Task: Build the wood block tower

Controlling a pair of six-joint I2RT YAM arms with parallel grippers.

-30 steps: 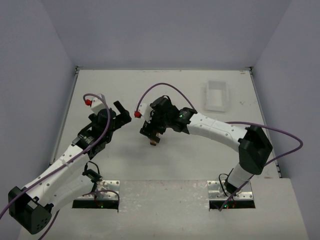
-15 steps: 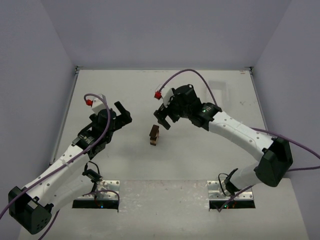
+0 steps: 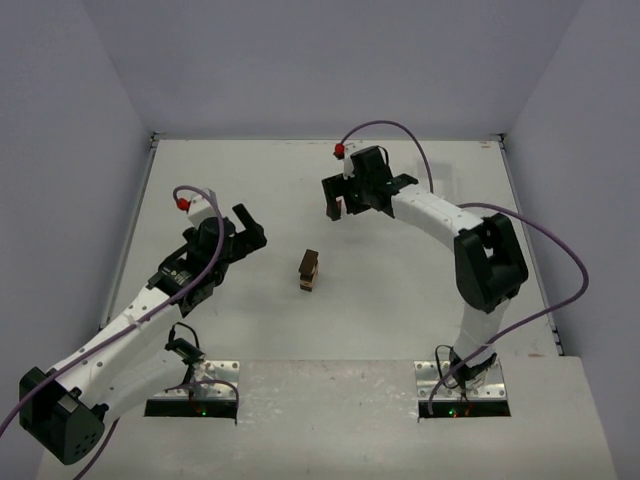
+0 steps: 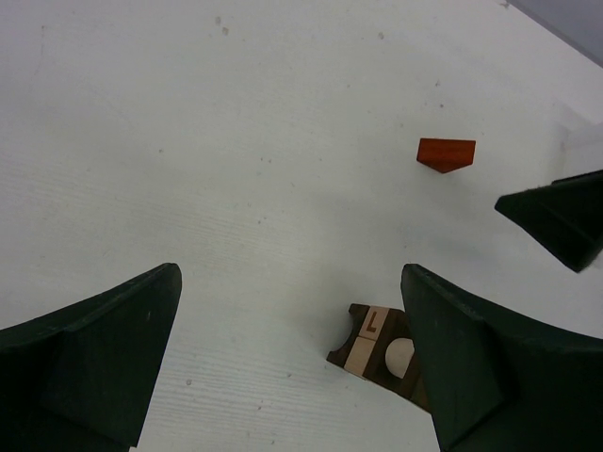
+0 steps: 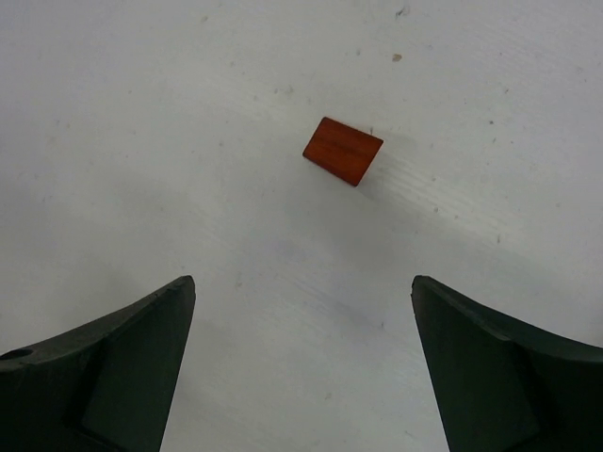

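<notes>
The wood block tower (image 3: 309, 270) stands free at the table's middle, a small stack of dark brown, tan and reddish blocks. It also shows low in the left wrist view (image 4: 377, 344), partly behind one finger. A loose reddish-brown block (image 5: 343, 151) lies flat on the table beyond the tower; the left wrist view (image 4: 447, 153) shows it too. My right gripper (image 3: 337, 208) is open and empty, hovering just short of that block (image 5: 301, 282). My left gripper (image 3: 252, 226) is open and empty, left of the tower (image 4: 290, 282).
A white plastic tray (image 3: 440, 176) sits at the back right, partly hidden by the right arm. Grey walls close the table on three sides. The right arm's purple cable arcs above the far half of the table.
My right gripper has let go of the tower and swung away to the far side, over the loose reddish block. The tower stays standing. The left arm has hardly moved.
</notes>
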